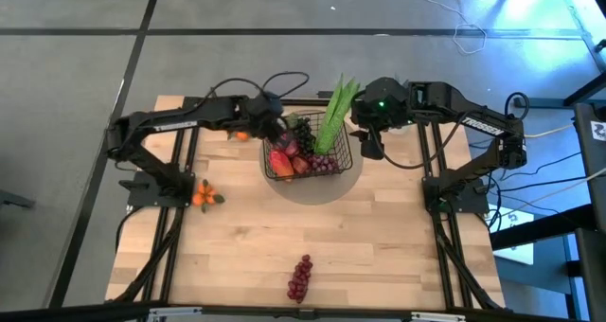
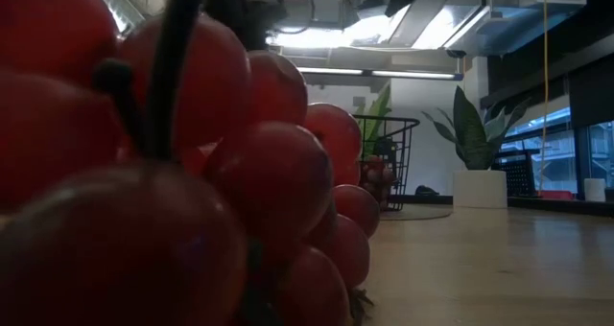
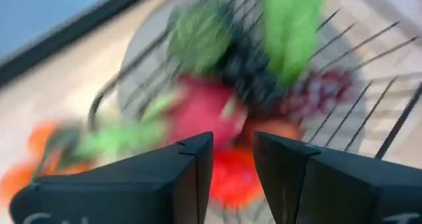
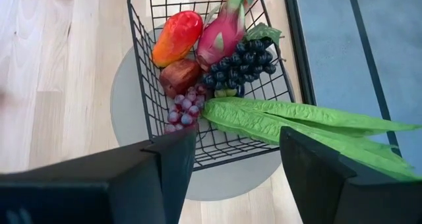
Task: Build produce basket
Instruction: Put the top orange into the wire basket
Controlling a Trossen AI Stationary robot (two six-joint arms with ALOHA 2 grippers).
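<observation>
Table (image 1: 379, 256): light wood planks; basket (image 1: 284, 170) on round grey mat (image 1: 312, 191).
Left gripper (image 3: 232, 165): fingers slightly parted, empty, over basket.
Right gripper (image 4: 234, 165): spread, empty.
Room: grey floor, potted plant (image 2: 475, 139).

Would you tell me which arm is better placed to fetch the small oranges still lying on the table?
Left: the small oranges lie beside its base; the right claw hangs open over the basket.

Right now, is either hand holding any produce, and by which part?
Nothing is held. The right hand is open above the basket, its fingers empty. The left hand is open beside the basket's other side, nothing between its fingers.
</observation>
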